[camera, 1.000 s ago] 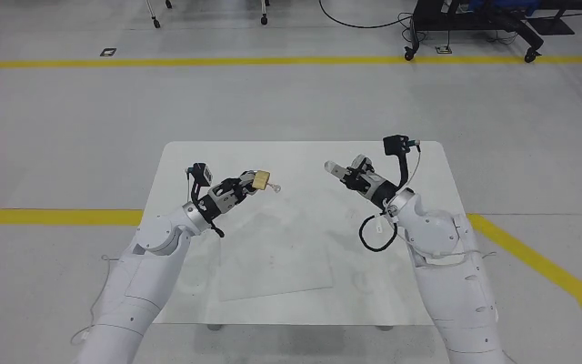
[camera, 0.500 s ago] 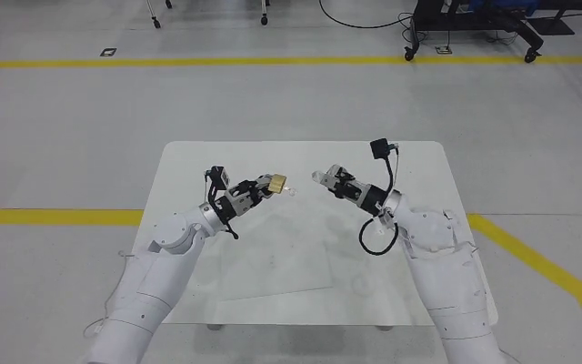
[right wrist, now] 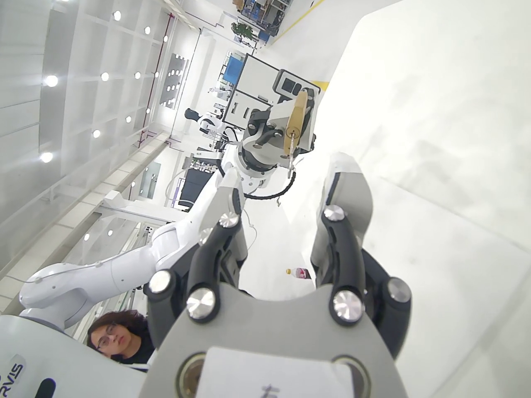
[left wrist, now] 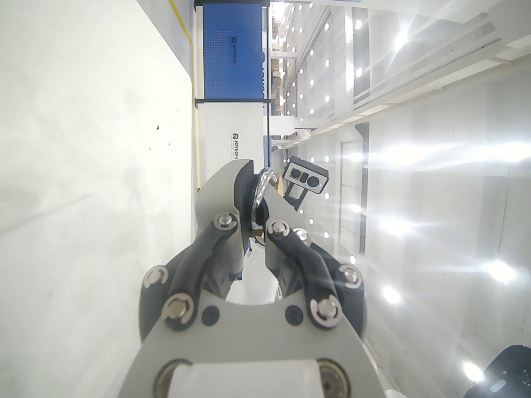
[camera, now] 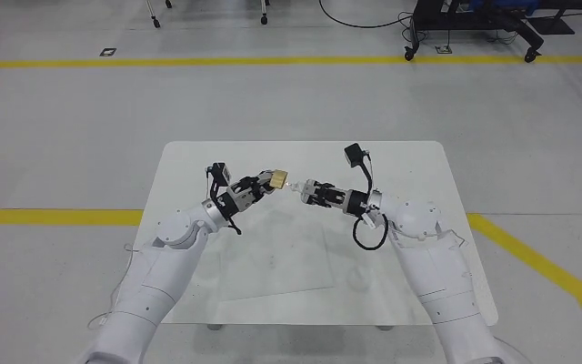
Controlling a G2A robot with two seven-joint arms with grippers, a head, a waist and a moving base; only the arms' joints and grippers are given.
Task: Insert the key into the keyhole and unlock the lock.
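my left gripper (camera: 265, 182) is held above the far middle of the flat white worktop (camera: 414, 168). its jaws are pinched tight on a small brass padlock with a silver shackle (camera: 281, 176). in my left wrist view the curved shackle sits squeezed between the two dark pads (left wrist: 242, 186), and a sliver of the brass body shows just past it. the padlock's body sticks out beyond the jaws toward my other arm, with its keyhole face turned that way.

a small silver key (right wrist: 290, 149) stands out of that keyhole face. in the right wrist view its shaft meets the round keyhole in the narrow brass end, and the rest points toward my right gripper (camera: 306, 189). how deep it sits i cannot tell.

my right gripper faces the padlock head-on from the other side, just beside the key's free end and also up off the worktop. its jaws are about half open and closing, with nothing gripped between them. from above, the tips look very near the key, but i cannot tell whether they touch it.

the two grippers line up almost nose to nose, with the padlock and key between them. a faint rectangular clear sheet (camera: 273, 268) lies flat on the worktop nearer my body, well apart from both grippers.
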